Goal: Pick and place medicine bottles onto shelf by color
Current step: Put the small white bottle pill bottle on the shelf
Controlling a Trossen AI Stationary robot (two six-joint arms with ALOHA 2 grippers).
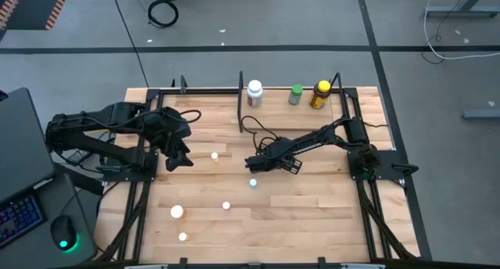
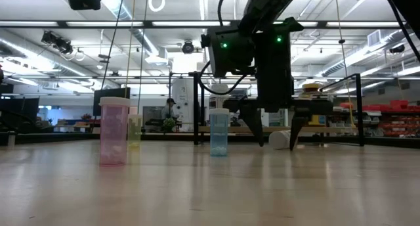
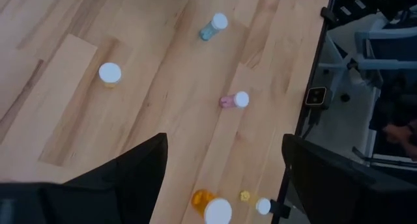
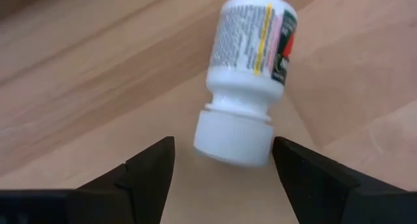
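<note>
A white labelled bottle (image 4: 251, 61) lies on its side on the table, its white cap (image 4: 233, 137) toward my right gripper (image 4: 225, 168). That gripper is open, a finger on either side of the cap with a gap to each; the low view shows the same bottle (image 2: 281, 139) between the fingertips. On the shelf (image 1: 273, 102) at the far edge stand a white bottle (image 1: 255, 92), a green one (image 1: 295, 95) and a yellow one (image 1: 319, 95). My left gripper (image 3: 225, 178) hangs open above the table's left part, holding nothing.
Small bottles stand scattered on the table: blue (image 3: 214, 27), pink (image 3: 233, 100), a yellow one with a white cap (image 3: 109, 73), orange (image 3: 212, 208) and tiny ones near the front edge. The low view shows the pink (image 2: 113, 131) and blue (image 2: 218, 132) ones upright.
</note>
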